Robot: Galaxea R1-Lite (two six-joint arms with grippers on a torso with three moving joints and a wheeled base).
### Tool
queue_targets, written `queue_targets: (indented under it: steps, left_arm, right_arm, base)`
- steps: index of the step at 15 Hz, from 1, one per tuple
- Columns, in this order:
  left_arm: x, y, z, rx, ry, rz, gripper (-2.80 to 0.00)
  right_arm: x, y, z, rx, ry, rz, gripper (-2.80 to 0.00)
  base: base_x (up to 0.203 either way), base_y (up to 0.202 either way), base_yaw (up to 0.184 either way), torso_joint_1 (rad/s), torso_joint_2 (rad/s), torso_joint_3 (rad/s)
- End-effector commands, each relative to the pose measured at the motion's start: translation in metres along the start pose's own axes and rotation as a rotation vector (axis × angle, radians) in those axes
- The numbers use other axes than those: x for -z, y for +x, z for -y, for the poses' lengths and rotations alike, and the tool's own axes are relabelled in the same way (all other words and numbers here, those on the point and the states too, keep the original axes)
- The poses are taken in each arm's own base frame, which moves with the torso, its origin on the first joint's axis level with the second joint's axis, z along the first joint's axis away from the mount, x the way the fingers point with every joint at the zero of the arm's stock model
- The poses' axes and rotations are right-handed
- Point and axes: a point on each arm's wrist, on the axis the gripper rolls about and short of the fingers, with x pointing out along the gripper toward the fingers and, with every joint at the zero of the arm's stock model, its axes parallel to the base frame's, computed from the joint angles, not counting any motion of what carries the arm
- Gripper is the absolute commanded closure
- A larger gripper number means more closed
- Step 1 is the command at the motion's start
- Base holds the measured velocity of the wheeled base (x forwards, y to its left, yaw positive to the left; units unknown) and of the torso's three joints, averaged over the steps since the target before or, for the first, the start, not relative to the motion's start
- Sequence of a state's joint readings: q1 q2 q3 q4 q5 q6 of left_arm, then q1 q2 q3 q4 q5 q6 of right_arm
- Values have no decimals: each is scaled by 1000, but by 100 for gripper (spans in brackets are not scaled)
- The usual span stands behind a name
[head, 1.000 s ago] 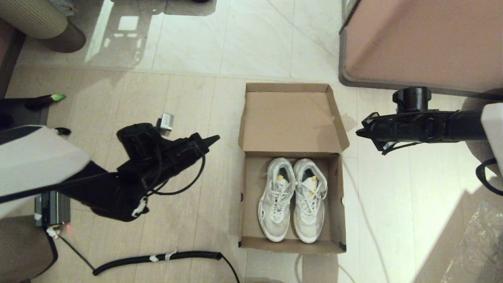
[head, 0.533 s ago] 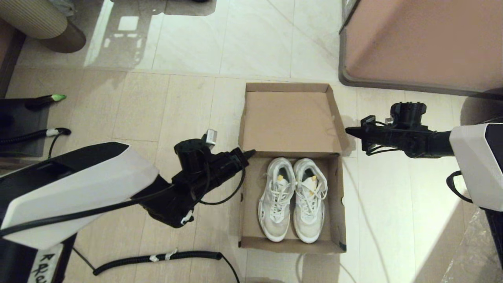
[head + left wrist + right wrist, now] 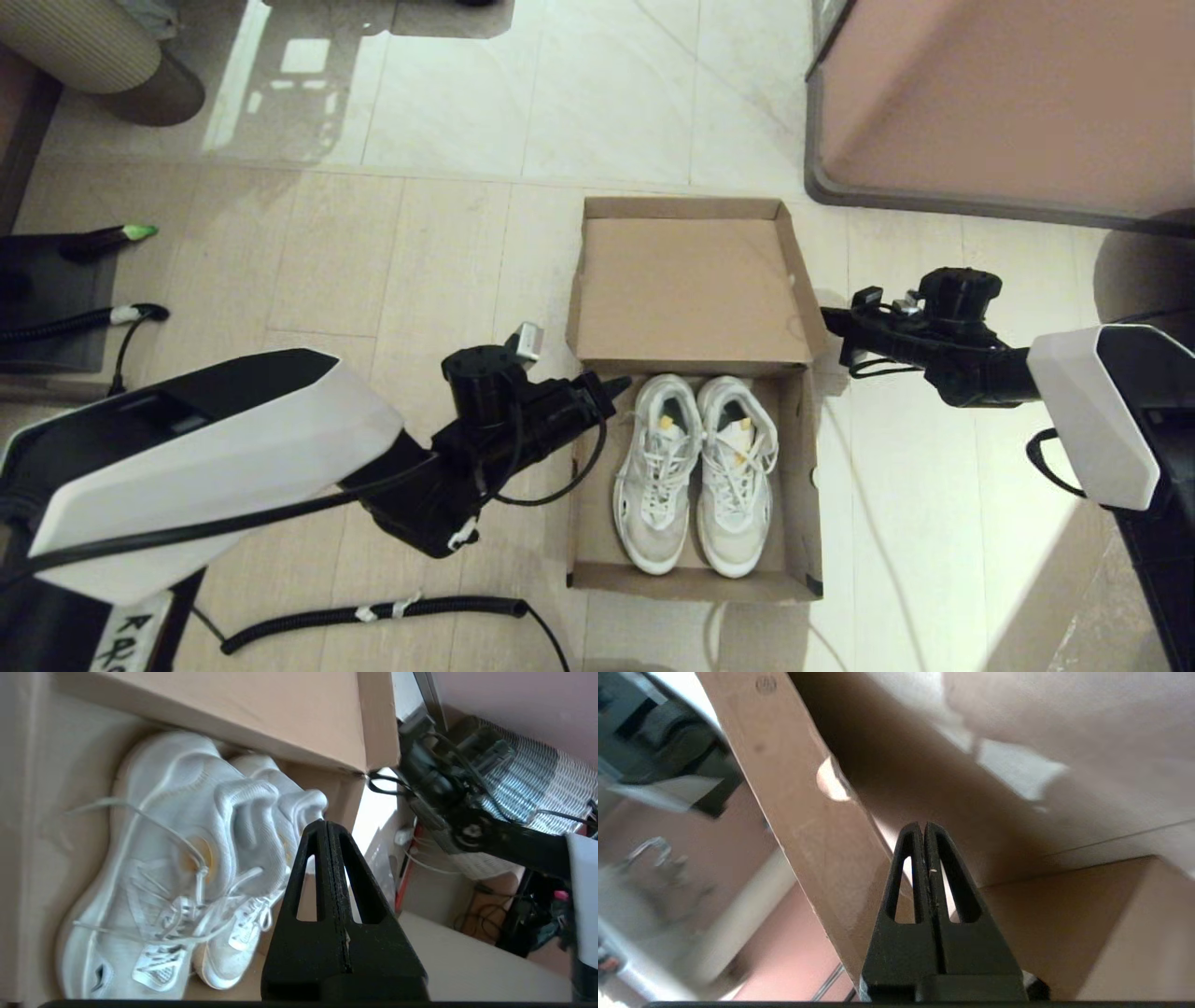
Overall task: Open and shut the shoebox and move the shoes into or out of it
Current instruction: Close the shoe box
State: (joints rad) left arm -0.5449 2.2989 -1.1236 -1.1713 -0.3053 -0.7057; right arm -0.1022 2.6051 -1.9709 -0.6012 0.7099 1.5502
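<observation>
Warm dim light; floor glare; wrist views blurred.

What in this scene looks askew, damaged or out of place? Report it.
Nothing stands out. The shoebox lies open, lid flat behind it, and the shoes sit side by side inside, toes toward the robot. The left gripper and right gripper, both shut, flank the box's sides.

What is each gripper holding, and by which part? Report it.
Nothing is held. The left gripper is shut at the shoebox wall beside the shoes; the right gripper is shut by the lid's edge.
</observation>
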Motion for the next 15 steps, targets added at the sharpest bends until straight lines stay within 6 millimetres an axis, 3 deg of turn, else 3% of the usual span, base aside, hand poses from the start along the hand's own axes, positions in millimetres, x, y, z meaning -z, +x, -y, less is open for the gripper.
queue_targets:
  steps: [1, 4, 15]
  left_arm:
    - [5, 2, 6, 18, -3, -9, 0]
    - [9, 4, 9, 26, -1, -20, 0]
    - [19, 6, 19, 51, -3, -50, 0]
  right_arm:
    - [5, 10, 19, 15, 30, -34, 0]
    - [5, 14, 33, -7, 66, -88, 0]
    - [8, 13, 42, -188, 264, -303, 0]
  base:
    - [0, 0, 0, 0, 0, 0]
    - [0, 0, 0, 0, 0, 0]
    - [0, 0, 0, 0, 0, 0]
